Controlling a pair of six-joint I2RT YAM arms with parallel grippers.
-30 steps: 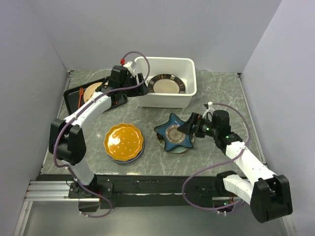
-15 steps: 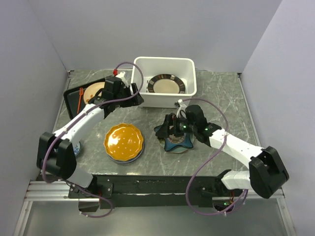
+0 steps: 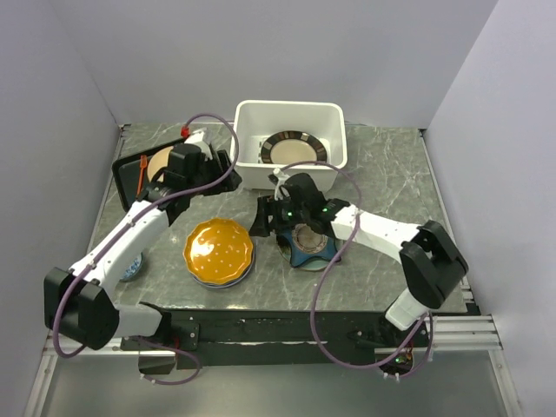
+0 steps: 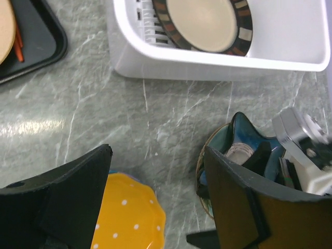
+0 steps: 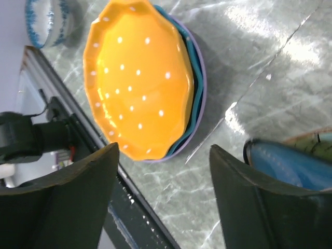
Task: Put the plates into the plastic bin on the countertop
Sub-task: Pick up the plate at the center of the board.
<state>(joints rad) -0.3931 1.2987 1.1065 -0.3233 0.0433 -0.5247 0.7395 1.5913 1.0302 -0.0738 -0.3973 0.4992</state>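
Status: one plate in, the rest pending.
- Far left: the black tray (image 3: 124,169) with its beige plate and the small blue bowl (image 3: 132,265) are not counted.
- left jaws: spread wide, nothing held. They are hung over the tabletop (image 3: 391,174) between the tray and the bin. Bare marble and the edge of the orange plate are seen between them in the wrist view.
- Orange plate (image 3: 219,250): seated on top of a stack near the front edge. A teal plate (image 5: 194,78) and a purple-rimmed one are seen under it in the right wrist view. None is gripped.
- right jaws: also spread wide and empty, positioned between the orange stack and the star plate.
- Bin (image 3: 291,106): set at back centre, with one dark-rimmed beige plate (image 3: 294,148) laid flat inside.
- Star plate (image 3: 308,243): stacked on another plate just in front of the bin. The lower plate is mostly hidden, so its pattern cannot be told.

Estimate: an early stage is judged. One plate is binned and about five are left on the tabletop in two stacks. No grasp is made yet.
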